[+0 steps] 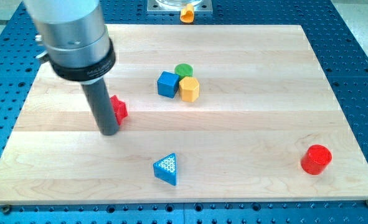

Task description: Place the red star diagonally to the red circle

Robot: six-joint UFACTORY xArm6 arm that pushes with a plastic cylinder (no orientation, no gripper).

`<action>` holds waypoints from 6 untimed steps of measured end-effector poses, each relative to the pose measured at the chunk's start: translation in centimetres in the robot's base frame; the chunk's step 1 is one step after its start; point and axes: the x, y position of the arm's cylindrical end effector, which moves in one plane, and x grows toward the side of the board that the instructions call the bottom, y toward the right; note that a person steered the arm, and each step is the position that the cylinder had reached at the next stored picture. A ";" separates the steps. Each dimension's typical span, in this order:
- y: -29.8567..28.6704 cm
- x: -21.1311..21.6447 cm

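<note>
Nearest the camera: blue triangle (165,169), lying flat near the view's bottom edge of the wooden surface (246,124), one corner toward the view's top right. To its right and a little further up, near the view's right edge, stands the red circle (316,159), a short upright cylinder, alone.

Cluster near the view's top centre: blue cube (167,84), yellow hexagon (188,89), green block (184,70) behind them, all three touching or nearly so. Shape of the green one not fully readable; looks round.

The red star (118,109) sits at the view's left, well apart from the red circle. The rod covers its left part, so its points and orientation cannot be read; no long axis to speak of on what shows. The rod's tip (109,132) rests on the surface just at the star's left and slightly below it, touching or very close; contact cannot be confirmed.

No pincer on this arm: only a straight dark rod, holding nothing.

Judgement on the step in hand: star has a long run to the view's right. Tip is already on the correct side. Push through the star's centre to stop it spinning off, steer between the blue triangle and the cluster, and halt up-left of the red circle without nudging it.
</note>
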 end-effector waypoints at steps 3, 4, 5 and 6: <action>-4.4 -1.7; 1.9 -1.7; 2.3 -1.7; -4.3 -2.2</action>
